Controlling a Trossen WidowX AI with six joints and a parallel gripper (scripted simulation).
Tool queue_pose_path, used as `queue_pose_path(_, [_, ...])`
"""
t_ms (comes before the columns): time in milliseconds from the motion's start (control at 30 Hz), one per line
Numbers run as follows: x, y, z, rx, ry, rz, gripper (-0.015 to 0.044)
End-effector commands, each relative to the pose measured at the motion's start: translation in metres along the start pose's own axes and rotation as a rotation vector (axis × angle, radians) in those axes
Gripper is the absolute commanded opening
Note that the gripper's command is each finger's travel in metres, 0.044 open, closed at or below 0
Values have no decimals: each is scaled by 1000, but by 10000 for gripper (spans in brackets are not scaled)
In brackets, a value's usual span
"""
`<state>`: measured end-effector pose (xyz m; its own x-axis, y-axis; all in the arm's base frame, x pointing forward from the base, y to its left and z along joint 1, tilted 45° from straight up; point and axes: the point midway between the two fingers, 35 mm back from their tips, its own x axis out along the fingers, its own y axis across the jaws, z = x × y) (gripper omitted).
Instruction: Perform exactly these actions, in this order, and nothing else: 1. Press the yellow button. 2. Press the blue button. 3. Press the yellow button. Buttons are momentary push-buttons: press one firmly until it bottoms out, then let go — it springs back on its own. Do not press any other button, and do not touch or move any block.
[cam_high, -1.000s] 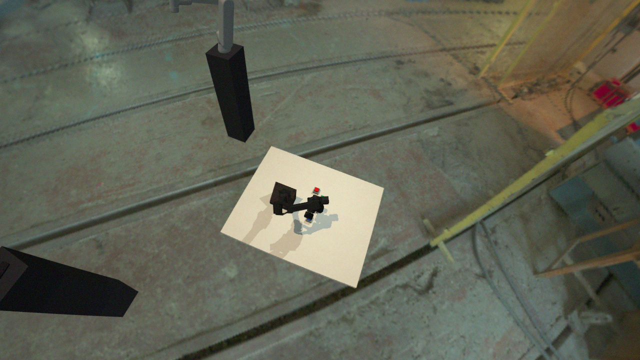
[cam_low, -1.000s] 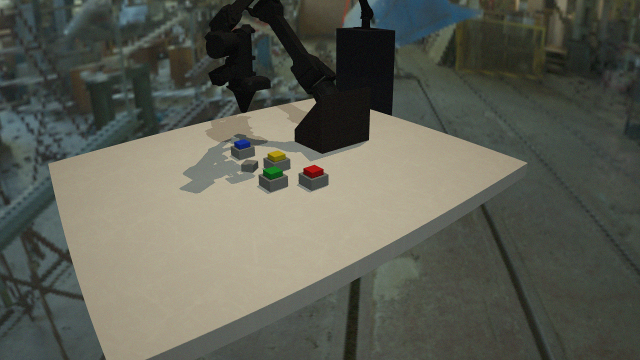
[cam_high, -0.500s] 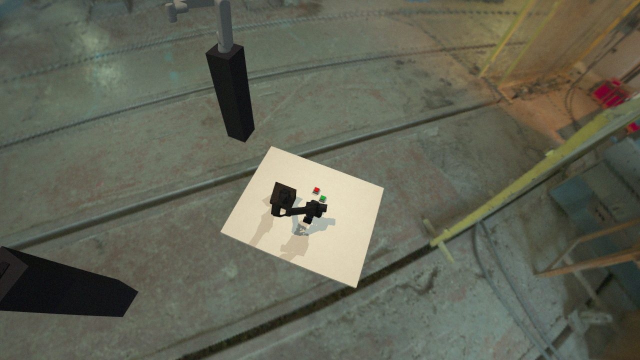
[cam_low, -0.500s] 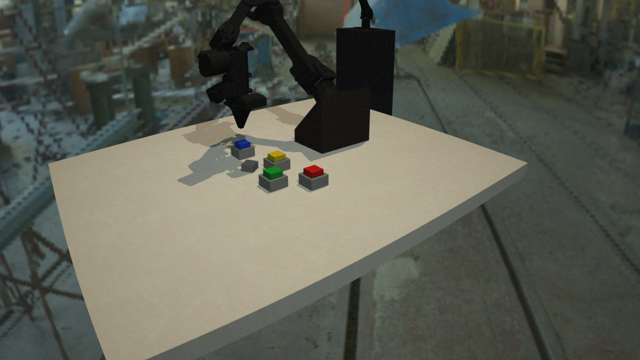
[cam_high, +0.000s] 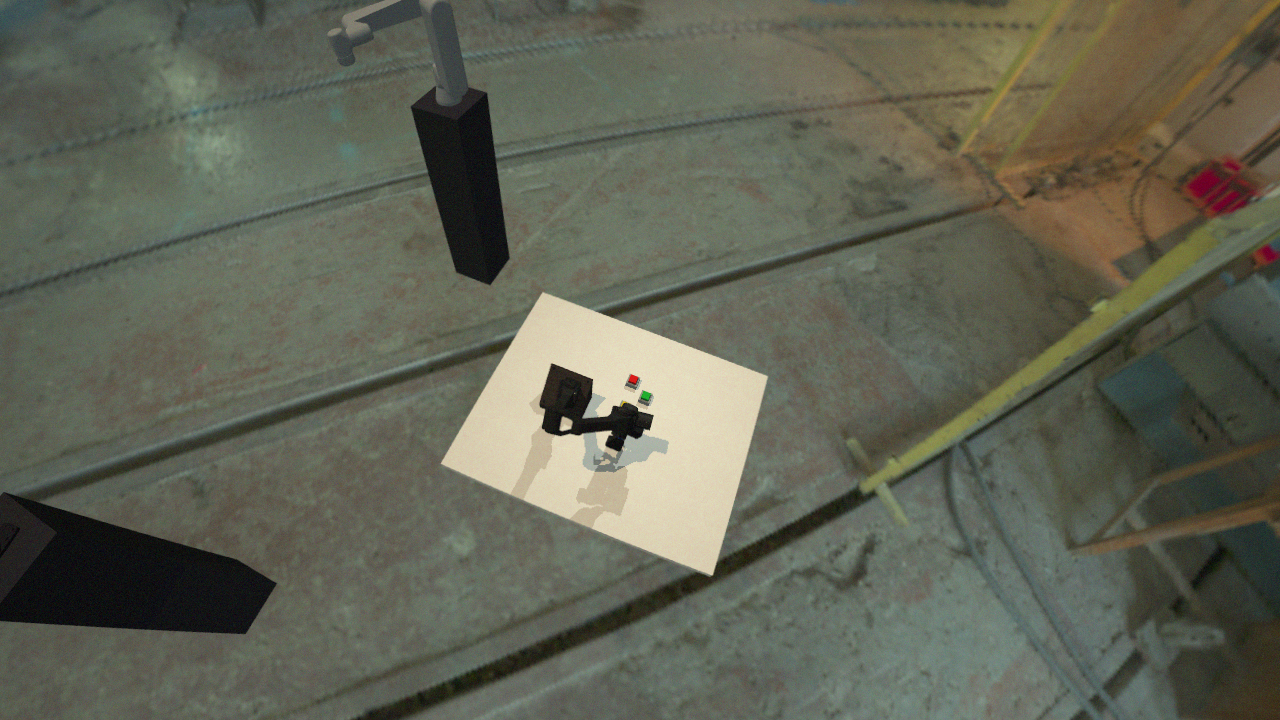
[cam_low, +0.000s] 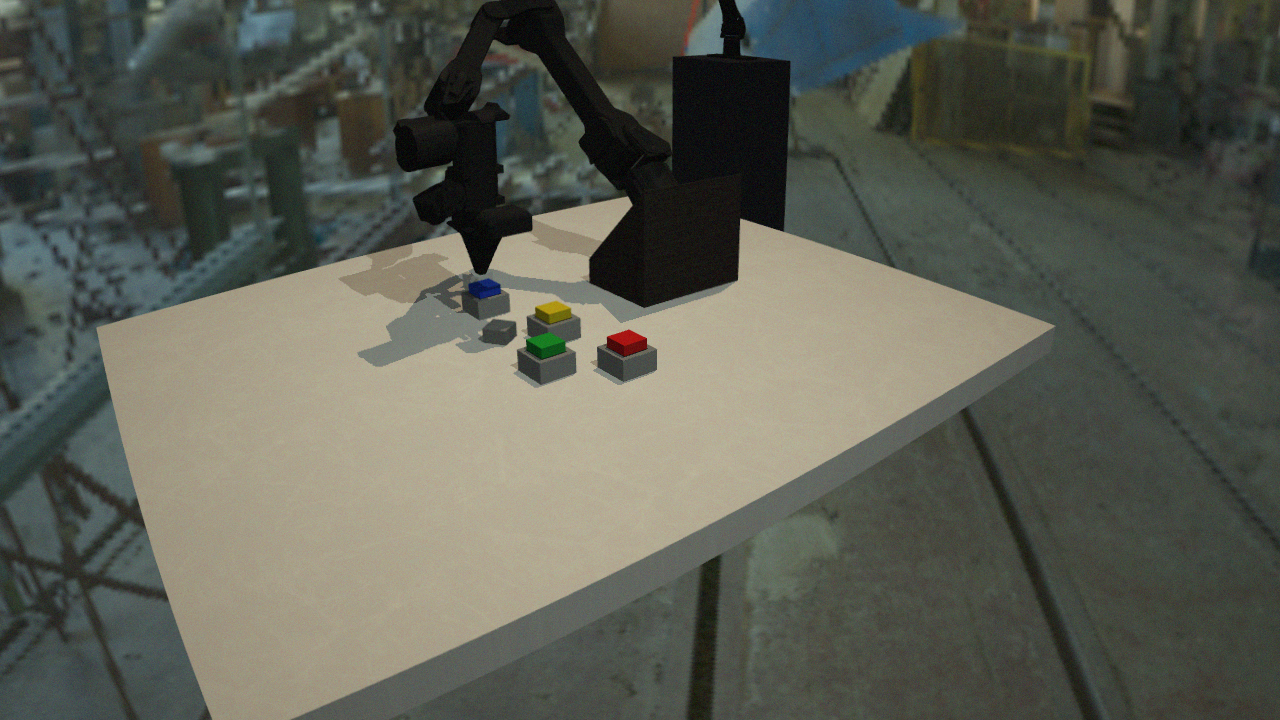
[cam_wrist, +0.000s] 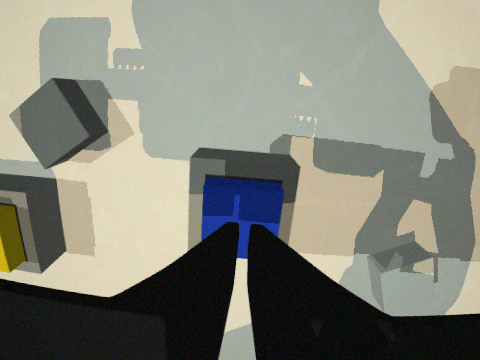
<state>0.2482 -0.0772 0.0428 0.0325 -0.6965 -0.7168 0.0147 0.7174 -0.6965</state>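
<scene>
Blue button (cam_wrist: 243, 208) sits under the closed, empty hand (cam_wrist: 240, 228), seemingly just apart.

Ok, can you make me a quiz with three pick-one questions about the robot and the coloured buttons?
1. Which button is the gripper above?
A. red
B. blue
C. green

2. How many coloured buttons are on the table?
A. two
B. six
C. four

3. How are the gripper's fingers?
A. shut, holding nothing
B. wide open
C. holding a block

Answers:
1 B, the tips sit over the blue button.
2 C, blue, yellow, green and red.
3 A, the fingers nearly meet, nothing between.
</scene>
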Motion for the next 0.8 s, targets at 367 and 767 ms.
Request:
queue_pose_path(367, [24,1,-4,-13,10,-7,20])
queue_pose_path(767, [24,1,-4,-13,10,-7,20])
